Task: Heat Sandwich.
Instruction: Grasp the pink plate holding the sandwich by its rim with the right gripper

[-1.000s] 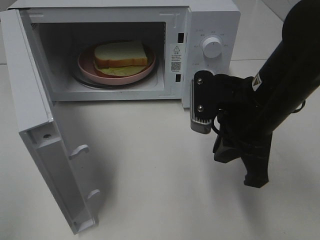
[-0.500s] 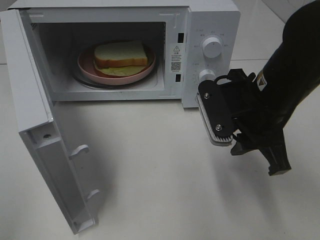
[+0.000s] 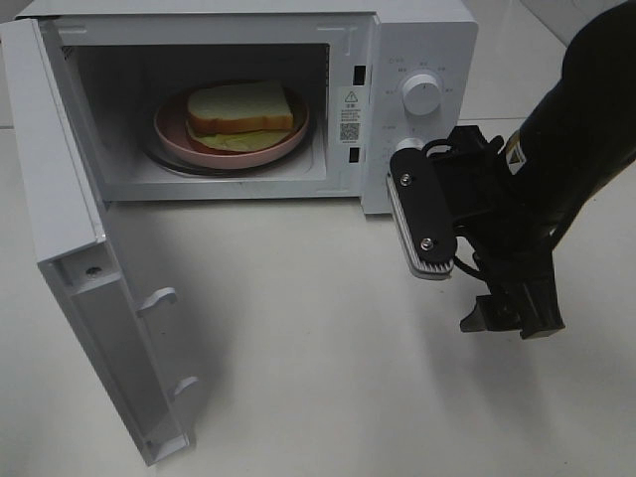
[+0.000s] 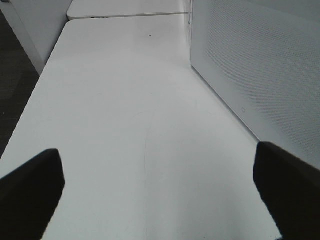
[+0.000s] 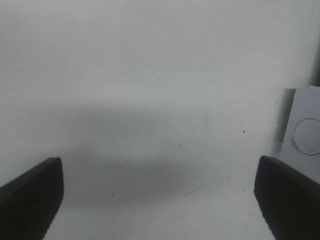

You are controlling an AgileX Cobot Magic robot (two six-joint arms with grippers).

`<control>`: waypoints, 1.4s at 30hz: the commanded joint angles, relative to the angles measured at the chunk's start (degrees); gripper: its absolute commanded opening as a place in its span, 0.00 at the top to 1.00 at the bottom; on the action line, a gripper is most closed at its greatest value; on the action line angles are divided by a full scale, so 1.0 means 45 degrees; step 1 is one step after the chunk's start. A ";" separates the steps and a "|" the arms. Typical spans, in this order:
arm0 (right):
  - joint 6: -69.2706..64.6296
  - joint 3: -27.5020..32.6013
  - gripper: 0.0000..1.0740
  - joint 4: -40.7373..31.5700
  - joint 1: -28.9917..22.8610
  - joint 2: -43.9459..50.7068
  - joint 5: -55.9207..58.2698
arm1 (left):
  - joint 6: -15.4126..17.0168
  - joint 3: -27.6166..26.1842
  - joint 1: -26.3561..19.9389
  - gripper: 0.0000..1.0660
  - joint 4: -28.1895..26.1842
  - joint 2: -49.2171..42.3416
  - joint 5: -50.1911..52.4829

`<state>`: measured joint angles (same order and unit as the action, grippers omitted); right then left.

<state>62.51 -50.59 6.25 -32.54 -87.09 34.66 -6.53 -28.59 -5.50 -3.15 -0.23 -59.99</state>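
the right gripper (image 3: pixel 477 298) hangs over the white table (image 3: pixel 298 378) in front of the microwave (image 3: pixel 417 40), with its jaws spread wide and nothing between them. in the right wrist view the right gripper (image 5: pixel 160 205) shows only as two dark fingertips (image 5: pixel 30 200) at the far edges, with bare table and a soft shadow in the gap. its ribbed grey pad (image 3: pixel 422 224) stands just in front of the control panel, overlapping the lower knob (image 3: pixel 405 149) from the high camera; whether they touch cannot be told. the upper knob (image 3: pixel 422 94) sits above that pad, clear of it. the sandwich (image 3: pixel 238 107) is well apart from this gripper, behind it and off to its left side, inside the open cavity. it lies flat on the pink plate (image 3: pixel 169 129), white bread on top and pale green filling showing at the front edge. the microwave door (image 3: pixel 70 248) is swung fully open, farther still from the gripper on the same side, its inner face with two latch hooks turned toward the gripper. a white corner with a round mark (image 5: pixel 306 135) shows just beyond one of the right fingertips, too partial to name. the left gripper (image 4: pixel 160 195) is out of the high view; its own camera shows its jaws wide apart and empty above the table, with a white perforated panel (image 4: pixel 260 65) standing ahead of it to one side.
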 commanded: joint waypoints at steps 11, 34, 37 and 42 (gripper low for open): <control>0.0000 -0.1375 0.09 0.0267 -0.0051 -0.0929 0.0051 | -0.0038 0.0051 0.0038 0.08 -0.0089 -0.0267 0.0140; 0.0013 -0.6672 0.13 0.0484 -0.1235 -0.4877 -0.0331 | -0.0038 0.0051 0.0038 0.08 -0.0089 -0.0267 0.0140; 0.0013 -0.7016 0.13 0.0471 -0.1235 -0.5208 -0.0407 | -0.0038 0.0051 0.0038 0.08 -0.0089 -0.0267 0.0140; 0.0013 -0.8174 0.13 0.0471 -0.1235 -0.6290 -0.0662 | -0.0038 0.0051 0.0038 0.08 -0.0089 -0.0267 0.0140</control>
<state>62.57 -85.89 8.25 -37.87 -114.25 32.14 -6.53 -28.59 -5.50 -3.15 -0.23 -59.99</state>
